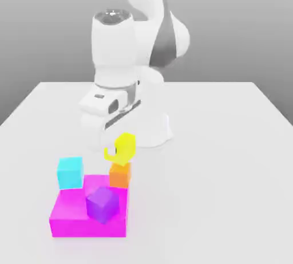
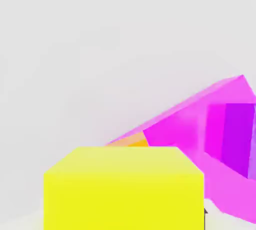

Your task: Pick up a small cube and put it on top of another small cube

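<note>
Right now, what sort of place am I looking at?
Most likely a simulated tabletop test scene: a plain white table, a bare grey backdrop, and flat-coloured blocks such as the yellow cube and magenta block.

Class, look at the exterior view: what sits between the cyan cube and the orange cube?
Nothing sits between the cyan cube and the orange cube; just a corner of the magenta block and bare table.

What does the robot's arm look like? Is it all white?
Mostly white. The arm is made of fat, rounded, glossy white sections, with dark grey at a joint and a shiny grey cap on top. Its blocky white hand has small dark details.
</note>
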Motion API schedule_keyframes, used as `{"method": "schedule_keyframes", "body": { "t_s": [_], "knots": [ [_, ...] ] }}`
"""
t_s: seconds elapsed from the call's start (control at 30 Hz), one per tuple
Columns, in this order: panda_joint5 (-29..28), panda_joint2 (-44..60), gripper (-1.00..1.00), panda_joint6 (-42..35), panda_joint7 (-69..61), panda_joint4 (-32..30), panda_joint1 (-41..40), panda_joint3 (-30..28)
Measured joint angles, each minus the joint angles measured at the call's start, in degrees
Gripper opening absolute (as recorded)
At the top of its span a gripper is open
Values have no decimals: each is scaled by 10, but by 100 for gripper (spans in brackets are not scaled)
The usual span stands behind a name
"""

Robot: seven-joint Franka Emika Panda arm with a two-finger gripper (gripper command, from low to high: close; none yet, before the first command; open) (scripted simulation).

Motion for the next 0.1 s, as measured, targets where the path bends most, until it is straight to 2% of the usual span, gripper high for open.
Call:
{"method": "schedule_keyframes", "body": {
  "t_s": [0.1],
  "knots": [
    [0,0,100,0,0,0,0,0]
  ]
}}
